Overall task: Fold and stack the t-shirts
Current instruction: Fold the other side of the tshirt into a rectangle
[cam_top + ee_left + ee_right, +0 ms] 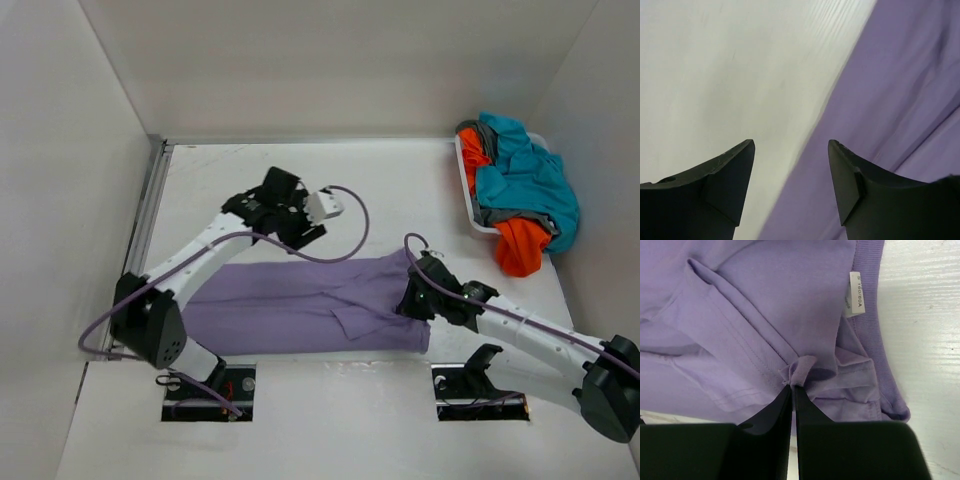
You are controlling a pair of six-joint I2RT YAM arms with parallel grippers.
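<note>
Lavender t-shirt (300, 305): plain pale purple, no print. Its neck label (855, 292): white with dark lettering. Teal t-shirt (530, 185): solid blue-green. Orange t-shirt (520, 248): bright, unpatterned. Grey t-shirt (512, 218): dark grey, only strips showing. Basket (464, 180): white. Tabletop (400, 180): white, faint grain. Left arm (195, 255) and right arm (530, 325): white links, black joints. Cable (360, 225): mauve.

A white table (400, 190) sits inside a plain white enclosure, and up close its top shows faint straight grain. The back wall (350, 60) rises at 12 o'clock, the left wall (60, 200) at 9, the right wall (600, 90) at 3. A metal rail (150, 215) edges the table at 9 o'clock. The light is soft and even — shadows faint.
</note>
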